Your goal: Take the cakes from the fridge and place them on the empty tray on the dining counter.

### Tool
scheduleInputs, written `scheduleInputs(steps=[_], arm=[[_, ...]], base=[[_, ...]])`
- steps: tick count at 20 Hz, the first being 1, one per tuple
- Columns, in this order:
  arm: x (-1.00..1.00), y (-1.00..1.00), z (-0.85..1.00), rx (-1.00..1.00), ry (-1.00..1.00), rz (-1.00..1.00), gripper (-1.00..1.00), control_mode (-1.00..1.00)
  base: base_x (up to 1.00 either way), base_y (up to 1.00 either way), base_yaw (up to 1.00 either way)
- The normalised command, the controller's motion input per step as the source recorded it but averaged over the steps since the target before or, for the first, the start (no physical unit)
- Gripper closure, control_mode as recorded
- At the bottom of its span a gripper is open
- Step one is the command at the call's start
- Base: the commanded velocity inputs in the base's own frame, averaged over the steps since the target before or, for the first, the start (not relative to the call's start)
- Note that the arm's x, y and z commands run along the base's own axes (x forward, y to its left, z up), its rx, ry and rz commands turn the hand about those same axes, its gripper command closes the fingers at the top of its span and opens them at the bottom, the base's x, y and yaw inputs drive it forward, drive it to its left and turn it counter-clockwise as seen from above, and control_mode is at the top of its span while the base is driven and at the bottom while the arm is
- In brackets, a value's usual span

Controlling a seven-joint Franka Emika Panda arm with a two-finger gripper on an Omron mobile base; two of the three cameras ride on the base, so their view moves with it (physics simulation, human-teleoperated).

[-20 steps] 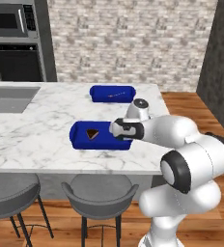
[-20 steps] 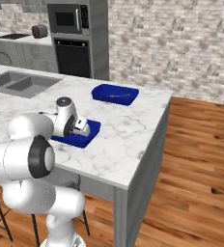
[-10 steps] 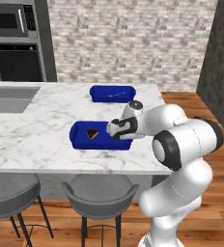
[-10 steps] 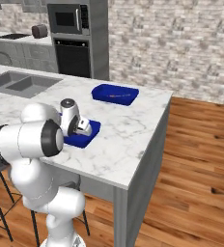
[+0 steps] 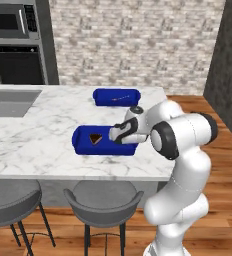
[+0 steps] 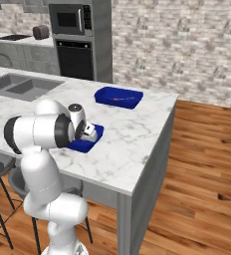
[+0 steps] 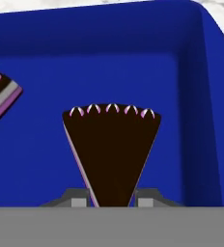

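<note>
1. Since a second ago the arm's elbow has swung in toward the counter [image 5: 33,145]; the gripper [image 5: 119,135] has barely shifted and sits low over the near tray's [image 5: 83,142] right end in both base views. The base has not driven: counter and far tray [image 5: 117,96] sit where they did.

2. Hand state: in the hand view the two finger tips [image 7: 77,198] flank the narrow point of a cake [image 7: 111,149], one on each side and close against it. The jaws are part-closed and have not widened over the last second, so I judge the slice clamped, not let go.

3. What that means: this second cake is already down inside the tray's blue well, with the first cake [image 7: 0,96] at about 10 o'clock from it in the hand view, apart from it. The first cake [image 5: 95,138] also shows in the left base view, left of the gripper. Judged from this, only release and withdrawal remain.

4. Orientation: the held cake's long axis runs 6 to 12 o'clock in the hand view, tip at 6 between the fingers, broad pink-dotted edge at 12. It lies flat, top face up.

5. The tray's right wall is at 3 o'clock, near but clear of the cake.
</note>
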Motion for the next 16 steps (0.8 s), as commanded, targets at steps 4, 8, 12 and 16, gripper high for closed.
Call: scheduleInputs(steps=[4,8,12,16], arm=[[0.31,0.1,-0.36,0.0,0.09,0.0,1.0,-1.0],[0.38,0.16,-0.3,0.0,0.07,0.0,1.0,-1.0],[0.37,0.13,-0.27,0.0,0.03,0.0,-1.0,-1.0],[0.05,-0.03,-0.18,0.0,0.01,0.04,-1.0,-1.0]], base=[[0.0,0.0,0.0],[0.0,0.0,0.0],[0.0,0.0,0.0],[0.0,0.0,0.0]])
